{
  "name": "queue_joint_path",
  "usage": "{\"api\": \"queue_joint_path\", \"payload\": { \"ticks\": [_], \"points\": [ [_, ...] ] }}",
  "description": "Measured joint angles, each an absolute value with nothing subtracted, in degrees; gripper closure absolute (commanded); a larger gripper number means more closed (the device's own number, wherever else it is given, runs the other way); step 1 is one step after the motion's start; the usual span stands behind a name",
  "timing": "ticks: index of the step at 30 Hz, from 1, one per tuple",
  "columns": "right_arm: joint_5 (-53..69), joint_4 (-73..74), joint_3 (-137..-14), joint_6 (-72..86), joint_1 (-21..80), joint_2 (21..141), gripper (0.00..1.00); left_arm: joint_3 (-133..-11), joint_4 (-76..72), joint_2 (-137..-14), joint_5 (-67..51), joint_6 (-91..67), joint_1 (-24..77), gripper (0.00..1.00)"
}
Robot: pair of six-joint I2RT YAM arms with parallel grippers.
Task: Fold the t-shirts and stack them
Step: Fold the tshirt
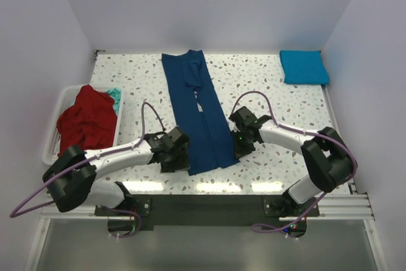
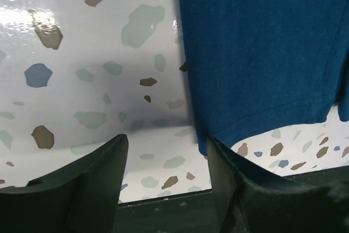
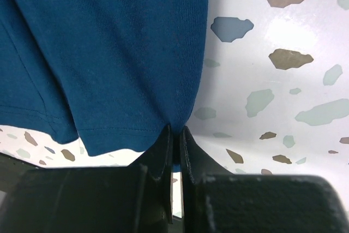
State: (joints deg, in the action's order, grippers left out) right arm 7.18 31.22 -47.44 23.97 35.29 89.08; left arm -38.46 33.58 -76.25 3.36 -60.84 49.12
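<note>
Navy t-shirt [image 1: 196, 112] runs twelve to six; our right claw [image 3: 175, 132] pinches its hem, left claw [image 2: 166, 141] wide, cloth at three.

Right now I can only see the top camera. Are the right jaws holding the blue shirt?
Observer: Yes. In the right wrist view, the right jaws are pinched shut on the navy shirt, at its side edge close to the hem.
Operator: What about the other ones?
Observer: The left jaws are open. The left wrist view shows only bare table between them. The shirt's corner lies just past one finger and is not gripped.
</note>
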Motion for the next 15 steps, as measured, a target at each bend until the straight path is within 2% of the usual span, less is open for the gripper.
{"api": "queue_joint_path", "payload": {
  "ticks": [9,15],
  "points": [
    [8.0,30.8,-47.3,24.1,35.3,89.1,1.0,-39.3,31.4,-79.7,2.6,-62.5,51.1,0.56],
    [9.1,30.3,-47.1,24.1,35.3,89.1,1.0,-41.3,30.8,-82.6,1.3,-62.5,51.5,0.56]
  ]
}}
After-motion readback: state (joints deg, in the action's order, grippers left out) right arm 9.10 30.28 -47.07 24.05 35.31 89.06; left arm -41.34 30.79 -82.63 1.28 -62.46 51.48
